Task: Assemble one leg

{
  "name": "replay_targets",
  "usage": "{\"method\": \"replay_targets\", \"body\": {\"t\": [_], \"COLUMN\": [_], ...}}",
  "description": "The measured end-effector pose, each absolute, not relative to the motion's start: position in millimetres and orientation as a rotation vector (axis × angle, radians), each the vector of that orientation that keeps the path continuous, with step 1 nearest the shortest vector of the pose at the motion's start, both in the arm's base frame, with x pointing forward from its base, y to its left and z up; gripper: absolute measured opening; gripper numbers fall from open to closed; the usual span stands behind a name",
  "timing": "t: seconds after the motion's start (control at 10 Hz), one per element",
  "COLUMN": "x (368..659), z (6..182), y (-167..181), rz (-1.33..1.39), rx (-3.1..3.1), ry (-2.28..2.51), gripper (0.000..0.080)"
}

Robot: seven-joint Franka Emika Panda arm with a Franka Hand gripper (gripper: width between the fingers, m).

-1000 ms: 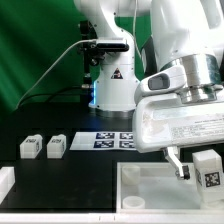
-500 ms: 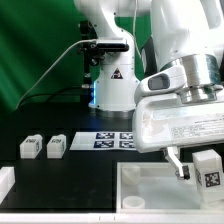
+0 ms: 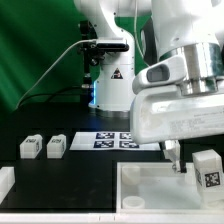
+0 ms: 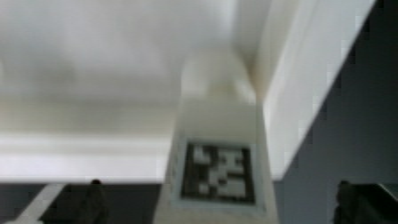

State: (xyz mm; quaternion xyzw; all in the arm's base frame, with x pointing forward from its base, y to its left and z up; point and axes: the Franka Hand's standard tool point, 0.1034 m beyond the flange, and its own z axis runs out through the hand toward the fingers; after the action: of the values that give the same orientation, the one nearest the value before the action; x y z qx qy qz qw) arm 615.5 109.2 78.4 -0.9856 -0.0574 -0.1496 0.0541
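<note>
A leg (image 3: 207,170), a small white block with a black-and-white tag, stands upright on the right corner of the large white tabletop piece (image 3: 150,185). My gripper (image 3: 177,160) hangs just above the tabletop, with one finger on each side of the leg, open and holding nothing. In the wrist view the leg (image 4: 222,150) rises between my two dark fingertips (image 4: 84,200), which stand wide apart and do not touch it. My gripper (image 4: 224,205) is centred on the leg there.
Two more legs (image 3: 30,147) (image 3: 56,146) lie side by side on the black table at the exterior view's left. The marker board (image 3: 118,139) lies behind the tabletop. A white part (image 3: 5,180) shows at the left edge. The robot base (image 3: 110,85) stands at the back.
My gripper has risen a little. The leg stays standing on the tabletop corner.
</note>
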Motion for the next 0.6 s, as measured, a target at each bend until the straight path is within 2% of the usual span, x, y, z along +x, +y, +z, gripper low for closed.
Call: {"method": "replay_targets", "body": {"t": [0.3, 0.5, 0.6], "x": [614, 624, 625], "z": [82.8, 84.3, 84.7], "y": [109, 112, 114], "rz": [-0.030, -0.024, -0.041], "rx": [-3.005, -3.001, -3.001], "ry": [-0.177, -0.155, -0.141], "gripper": [0.0649, 0.0649, 0.0623]}}
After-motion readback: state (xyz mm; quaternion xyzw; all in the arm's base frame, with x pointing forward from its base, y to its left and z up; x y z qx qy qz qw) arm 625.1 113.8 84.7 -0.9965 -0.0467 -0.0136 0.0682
